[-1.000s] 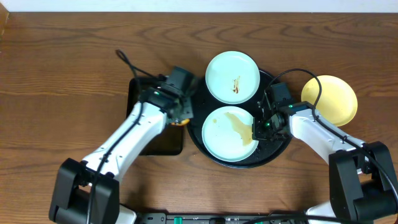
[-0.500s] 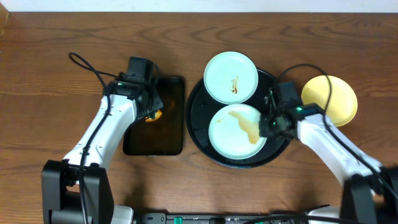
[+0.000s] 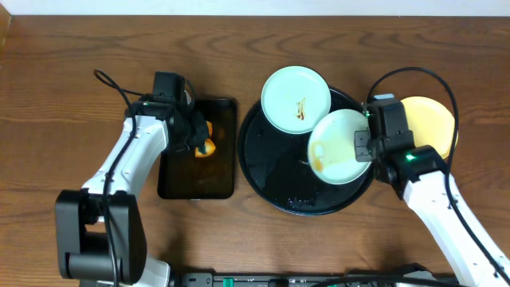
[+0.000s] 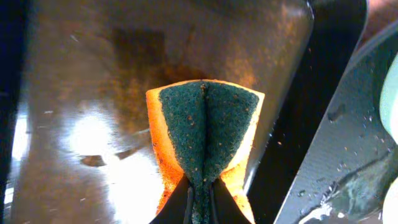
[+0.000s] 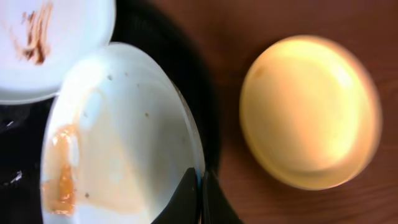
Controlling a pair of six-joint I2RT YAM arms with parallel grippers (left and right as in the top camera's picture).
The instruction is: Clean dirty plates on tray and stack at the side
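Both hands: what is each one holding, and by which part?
The right hand pinches the sauce-smeared mint plate by its rim. The left hand pinches the orange-and-green sponge at the middle of its near edge, folding it.

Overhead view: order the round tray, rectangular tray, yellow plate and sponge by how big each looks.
Largest to smallest:
1. round tray
2. rectangular tray
3. yellow plate, partly covered on its left side, but clearly smaller than both trays
4. sponge
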